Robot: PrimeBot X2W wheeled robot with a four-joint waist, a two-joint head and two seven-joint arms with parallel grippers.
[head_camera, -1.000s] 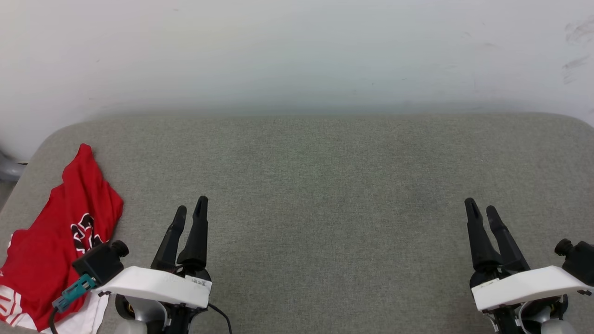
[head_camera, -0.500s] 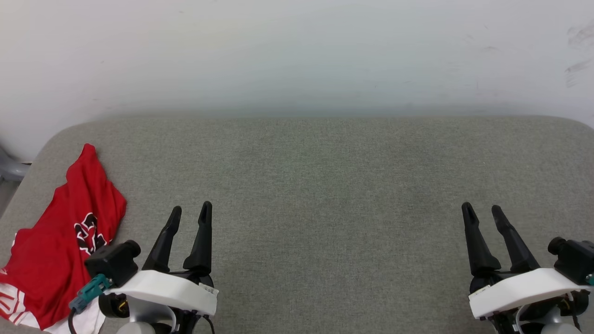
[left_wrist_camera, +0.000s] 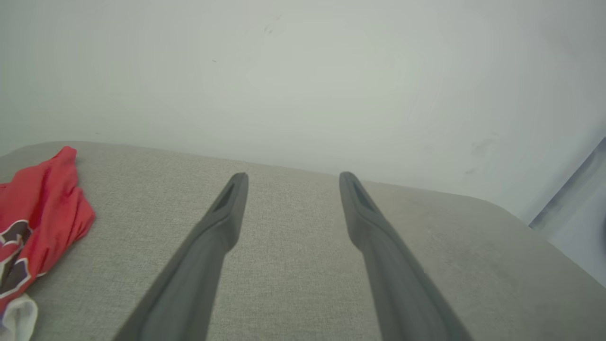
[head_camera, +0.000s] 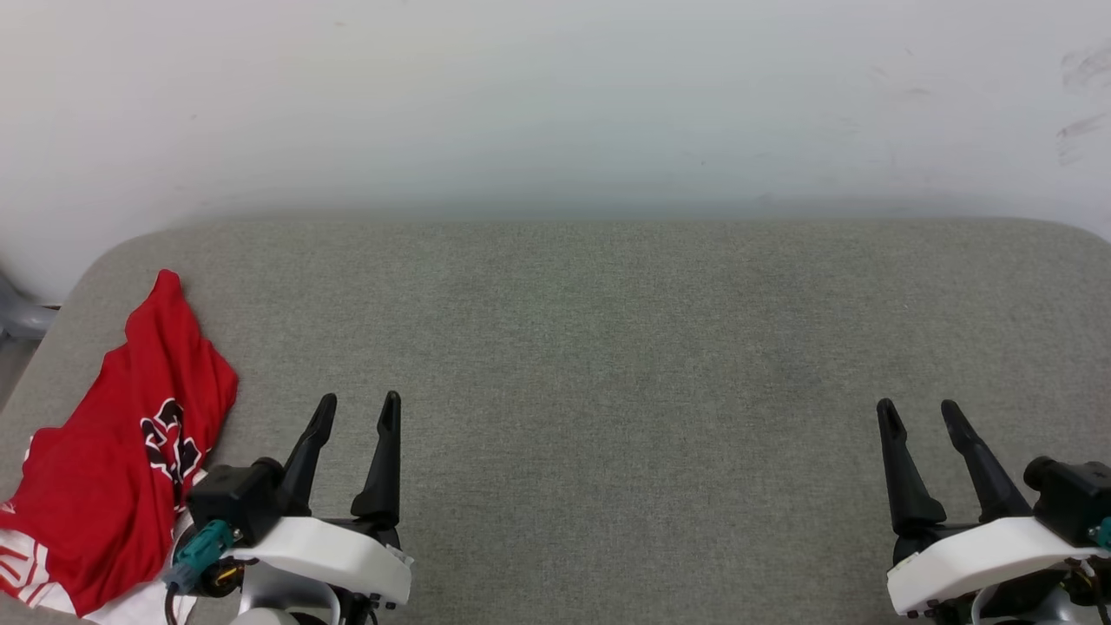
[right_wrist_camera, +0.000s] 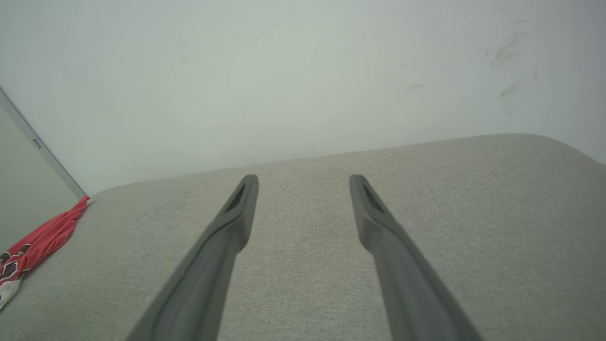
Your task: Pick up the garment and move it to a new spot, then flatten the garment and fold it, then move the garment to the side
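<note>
Head view, nearest first: white wrist housings at the bottom edge, with the left gripper [head_camera: 359, 399] at lower left and the right gripper [head_camera: 916, 405] at lower right. Both held low over the grey fabric surface [head_camera: 608, 330], long dark fingers pointing away toward the wall [head_camera: 555, 104]. Spread wide on each side, grasping nothing, tips hanging free above the weave.

Just to the left of the left fingers, partly behind the black wrist camera [head_camera: 234, 499]: the garment [head_camera: 95, 469], a crumpled red T-shirt. Black-and-white graphic facing up, white sleeve and striped trim at the near end, one red corner reaching farther out than the fingertips. Near the left fingers but apart from them, no contact. Well apart from the right fingers, lying at their far left in the right wrist view.

Ahead of both pairs of fingertips, grey weave running out to the rounded far edge. Beyond that, pale wall with faint scuff marks [head_camera: 1081, 87] at upper right.
</note>
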